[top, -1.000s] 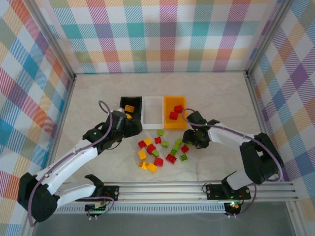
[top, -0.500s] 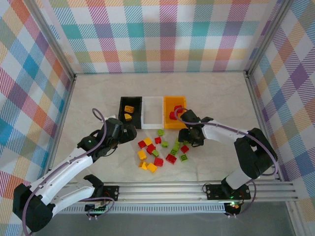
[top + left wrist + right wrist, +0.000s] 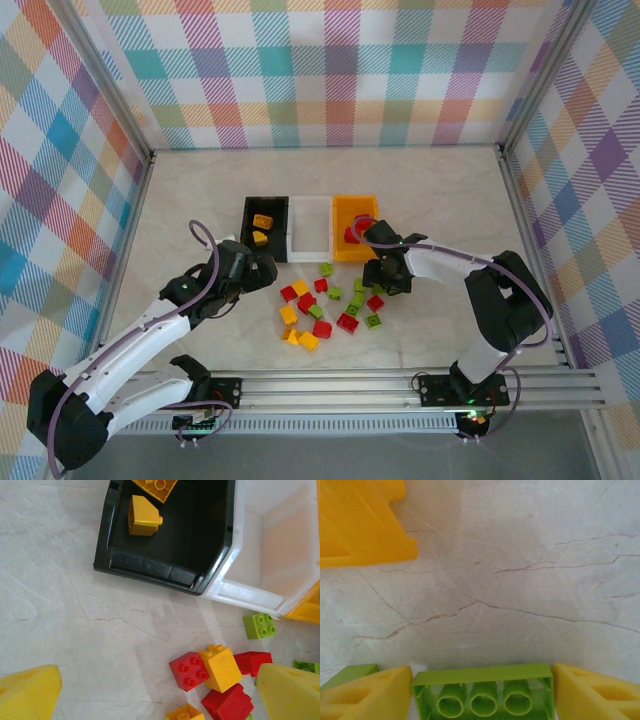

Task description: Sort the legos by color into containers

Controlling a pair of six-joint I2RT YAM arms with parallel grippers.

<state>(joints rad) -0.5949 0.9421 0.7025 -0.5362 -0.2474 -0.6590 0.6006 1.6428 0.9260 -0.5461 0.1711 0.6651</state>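
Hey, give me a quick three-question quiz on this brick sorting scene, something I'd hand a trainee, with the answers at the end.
1. True or false: the white plastic bin has red bricks in it.
2. Which colour are the two studded plastic bricks lying in the black plastic bin? A red, B yellow-orange, C lime green.
3. Fill the gap: the small plastic brick gripped by the right pincer is ____ in colour.
Key: 1 false; 2 B; 3 lime green.
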